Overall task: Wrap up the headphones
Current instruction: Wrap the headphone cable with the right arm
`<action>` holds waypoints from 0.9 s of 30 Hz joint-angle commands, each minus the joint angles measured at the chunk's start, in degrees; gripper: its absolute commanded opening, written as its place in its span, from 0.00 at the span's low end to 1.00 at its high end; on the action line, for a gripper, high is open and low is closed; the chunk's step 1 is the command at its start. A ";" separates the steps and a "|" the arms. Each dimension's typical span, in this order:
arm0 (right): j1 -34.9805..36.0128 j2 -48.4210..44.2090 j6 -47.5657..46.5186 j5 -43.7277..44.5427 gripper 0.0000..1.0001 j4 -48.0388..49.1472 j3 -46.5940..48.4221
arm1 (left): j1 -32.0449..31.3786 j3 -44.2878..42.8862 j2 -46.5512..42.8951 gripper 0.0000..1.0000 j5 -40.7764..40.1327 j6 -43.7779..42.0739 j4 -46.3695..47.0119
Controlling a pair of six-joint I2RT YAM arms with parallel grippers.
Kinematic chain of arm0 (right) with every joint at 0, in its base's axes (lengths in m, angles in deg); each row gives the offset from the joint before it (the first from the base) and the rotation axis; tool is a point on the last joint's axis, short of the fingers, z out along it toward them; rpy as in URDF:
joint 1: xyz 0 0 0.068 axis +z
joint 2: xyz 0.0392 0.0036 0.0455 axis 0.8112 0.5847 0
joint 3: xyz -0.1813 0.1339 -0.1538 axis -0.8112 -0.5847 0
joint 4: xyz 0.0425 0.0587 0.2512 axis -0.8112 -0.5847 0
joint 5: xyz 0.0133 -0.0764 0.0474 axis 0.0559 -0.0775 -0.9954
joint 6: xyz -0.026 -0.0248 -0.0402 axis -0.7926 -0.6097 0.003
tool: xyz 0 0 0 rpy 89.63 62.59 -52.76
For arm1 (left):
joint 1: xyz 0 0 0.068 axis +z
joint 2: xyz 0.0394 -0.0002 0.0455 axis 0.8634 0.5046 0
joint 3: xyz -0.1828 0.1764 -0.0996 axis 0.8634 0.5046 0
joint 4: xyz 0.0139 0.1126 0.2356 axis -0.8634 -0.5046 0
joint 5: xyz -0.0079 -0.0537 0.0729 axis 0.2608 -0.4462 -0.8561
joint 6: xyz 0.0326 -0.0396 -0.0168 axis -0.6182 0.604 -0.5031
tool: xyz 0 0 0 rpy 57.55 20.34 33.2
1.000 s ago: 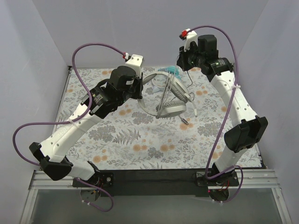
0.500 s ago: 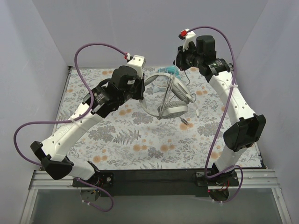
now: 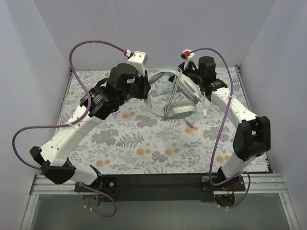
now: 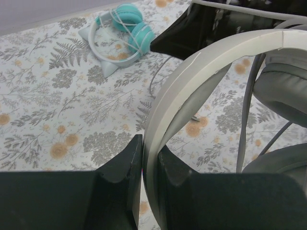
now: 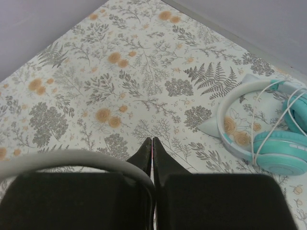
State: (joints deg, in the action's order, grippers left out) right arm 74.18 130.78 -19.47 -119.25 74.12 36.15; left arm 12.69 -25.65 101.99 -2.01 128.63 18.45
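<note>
Left hand [image 4: 149,165]: my two dark fingers [image 4: 122,167] pinch the pale headband of the white-grey headphones [image 4: 192,72], one finger on each face of the band. From the grip, the band rises in an arc toward the upper right of the left wrist view.

Top view: the white-grey headphones are held up over the bench [image 3: 120,143], between my two hands. The headband is toward the left and the grey padded ear cups [image 3: 180,111] are toward the right. I cannot tell whether the lower cup touches the bench. A thin grey cable [image 3: 170,98] runs in straight strands across the band's arc. A small dark plug [image 3: 190,126] lies on the floral cloth just in front of the lower cup.

Right hand [image 5: 152,152]: the fingers are pressed together with their tips touching. I cannot tell whether a strand of cable is caught between them. A blurred grey arc [image 5: 72,158] crosses the lower left of the right wrist view, close to the camera.

Teal headphones [image 5: 283,148]: these lie flat on the bench toward the back. They have a pale band with pointed ears, and a white cord is looped over the cups.
</note>
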 commanded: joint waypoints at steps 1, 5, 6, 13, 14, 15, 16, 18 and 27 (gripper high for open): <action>-0.63 -3.22 4.83 -6.11 0.06 15.14 -4.13 | -0.72 -5.59 -2.82 0.00 5.14 4.23 6.22; -0.81 -3.75 11.67 -10.34 0.08 27.51 -9.76 | -0.72 -6.47 -3.34 0.00 4.52 5.54 6.75; -0.81 -3.75 13.17 -10.87 0.08 29.73 -11.77 | -0.72 -6.56 -3.26 0.00 4.35 5.72 6.83; -0.81 -2.17 27.04 -15.35 0.08 50.65 -20.21 | -0.72 -9.11 -2.99 0.00 2.85 6.87 7.18; -0.81 -1.90 28.55 -15.53 0.08 55.98 -21.10 | -0.72 -9.29 -2.91 0.00 2.77 7.13 7.27; -0.81 -1.55 30.74 -15.71 0.08 59.08 -21.98 | -0.72 -9.72 -2.82 0.00 2.59 7.48 7.36; -0.81 -0.59 34.42 -16.15 0.08 61.80 -23.21 | -0.72 -9.82 -2.82 0.00 2.41 7.66 7.62; -0.72 0.99 38.30 -16.50 0.08 69.28 -24.36 | -0.72 -10.08 -2.91 0.00 1.19 8.10 7.80; 2.00 2.84 45.97 -14.57 0.09 82.13 -30.15 | -0.72 -9.20 -3.87 0.00 -4.26 9.68 11.13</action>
State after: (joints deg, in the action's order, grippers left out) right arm 74.64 133.73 23.37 -134.46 145.72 7.08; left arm 12.23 -32.73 101.66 -3.41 134.82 21.82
